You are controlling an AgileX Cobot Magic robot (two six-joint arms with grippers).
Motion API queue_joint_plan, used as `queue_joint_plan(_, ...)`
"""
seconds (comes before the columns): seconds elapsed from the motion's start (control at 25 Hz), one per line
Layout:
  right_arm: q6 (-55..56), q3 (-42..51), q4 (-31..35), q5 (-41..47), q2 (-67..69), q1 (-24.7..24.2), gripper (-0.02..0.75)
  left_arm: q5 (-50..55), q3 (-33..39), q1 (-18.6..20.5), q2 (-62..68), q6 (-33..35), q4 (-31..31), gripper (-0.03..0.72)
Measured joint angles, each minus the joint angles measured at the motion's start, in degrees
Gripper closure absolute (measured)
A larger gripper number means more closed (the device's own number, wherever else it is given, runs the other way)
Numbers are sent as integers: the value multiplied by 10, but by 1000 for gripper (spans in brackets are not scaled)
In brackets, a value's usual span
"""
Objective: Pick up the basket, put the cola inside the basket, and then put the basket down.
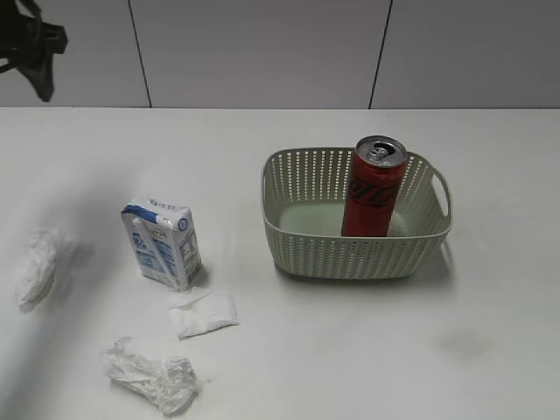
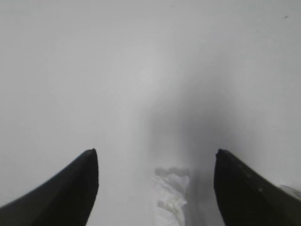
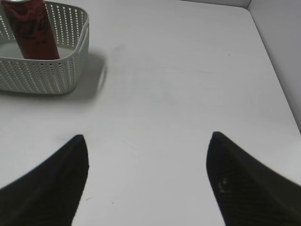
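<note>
The pale green basket (image 1: 302,236) rests on the white table, right of centre. The red cola can (image 1: 374,188) stands upright inside it, toward its right side. The right wrist view shows the basket (image 3: 51,75) and the cola (image 3: 34,33) at the top left, well away from my right gripper (image 3: 148,141), which is open and empty over bare table. My left gripper (image 2: 155,155) is open and empty, high above the table, with a crumpled tissue (image 2: 170,195) below it. In the exterior view only a dark part of the left arm (image 1: 35,44) shows at the top left.
A white-and-blue drink carton (image 1: 162,243) stands left of the basket. Crumpled tissues lie at the far left (image 1: 37,265), in front of the carton (image 1: 203,313) and near the front edge (image 1: 153,374). A wall runs behind the table.
</note>
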Motion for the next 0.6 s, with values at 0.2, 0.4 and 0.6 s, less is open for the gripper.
queue_joint_plan(0.2, 0, 0, 2, -1, 0, 0, 146, 10, 17, 58, -13, 12, -11, 113)
queue_joint_plan(0.4, 0, 0, 2, -2, 0, 0, 146, 11, 117, 64, -86, 51, -34, 113)
queue_joint_plan(0.6, 0, 0, 2, -2, 0, 0, 146, 9, 277, 63, -203, 77, -56, 113)
